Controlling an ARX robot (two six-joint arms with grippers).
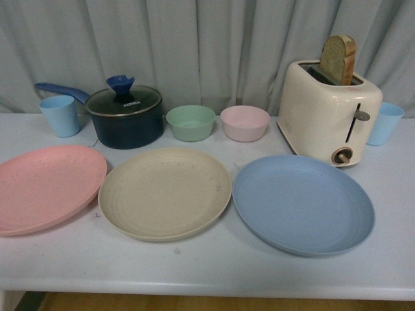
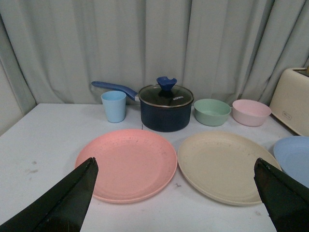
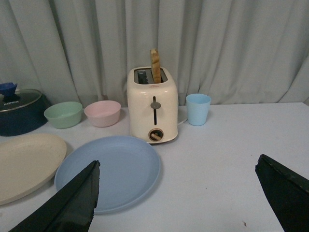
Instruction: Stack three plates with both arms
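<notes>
As I scan the front view, the pink plate (image 1: pixel 45 184), beige plate (image 1: pixel 165 191) and blue plate (image 1: pixel 301 204) lie side by side on the table (image 1: pixel 207 265). Left wrist: left hand (image 2: pixel 175 162) spread wide, pink and beige plates just ahead. Right wrist: right hand (image 3: pixel 178 162) spread wide, blue plate ahead, near one finger.

I get soft, even, fairly bright light in all 3 views. Only thin shadows hug the beige plate (image 1: pixel 165 192) rim. Faint glare sits on the pot lid (image 1: pixel 139 102). The front view looks slightly hazy.
</notes>
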